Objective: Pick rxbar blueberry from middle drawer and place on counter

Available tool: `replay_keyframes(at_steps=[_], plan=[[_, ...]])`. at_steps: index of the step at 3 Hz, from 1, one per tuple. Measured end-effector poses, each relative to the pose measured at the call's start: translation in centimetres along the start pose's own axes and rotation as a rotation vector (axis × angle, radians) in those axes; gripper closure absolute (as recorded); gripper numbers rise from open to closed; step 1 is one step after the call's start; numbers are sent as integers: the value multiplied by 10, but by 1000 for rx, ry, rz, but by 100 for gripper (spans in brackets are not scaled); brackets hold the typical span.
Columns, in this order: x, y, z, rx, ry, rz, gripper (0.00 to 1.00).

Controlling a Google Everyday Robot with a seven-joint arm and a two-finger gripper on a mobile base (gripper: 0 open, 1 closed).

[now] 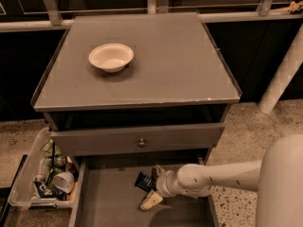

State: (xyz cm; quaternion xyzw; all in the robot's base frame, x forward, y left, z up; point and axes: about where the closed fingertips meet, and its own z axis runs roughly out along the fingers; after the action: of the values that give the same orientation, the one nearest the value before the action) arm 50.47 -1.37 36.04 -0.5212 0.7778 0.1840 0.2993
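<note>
Camera view: low in the frame, inside the open middle drawer (109,200), tool (150,188) spread, one pale finger either side of the rxbar blueberry (143,180) lying on the drawer floor. White bowl (111,57) upper left on the table (180,60). Clear bin (22,183) lower left.

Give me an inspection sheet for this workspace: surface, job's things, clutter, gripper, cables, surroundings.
Surface: counter, grey; a white bowl stands on it, left of middle.
Job's things: rxbar blueberry lies in the open middle drawer, near its back.
Clutter: clear bin of cups and wrappers on the floor, left of the drawer.
Gripper: gripper is down in the drawer at the bar.
Cables: nothing seen.
Surroundings: drawer front with knob above; speckled floor; white post at right.
</note>
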Motion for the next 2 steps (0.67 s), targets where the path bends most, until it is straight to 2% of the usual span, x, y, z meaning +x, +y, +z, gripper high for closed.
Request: replay_keyframes(at_steps=[1,2], plan=[[13,-4,-1,11,-7,30,0],[26,-5,0,10,-12,64,18]])
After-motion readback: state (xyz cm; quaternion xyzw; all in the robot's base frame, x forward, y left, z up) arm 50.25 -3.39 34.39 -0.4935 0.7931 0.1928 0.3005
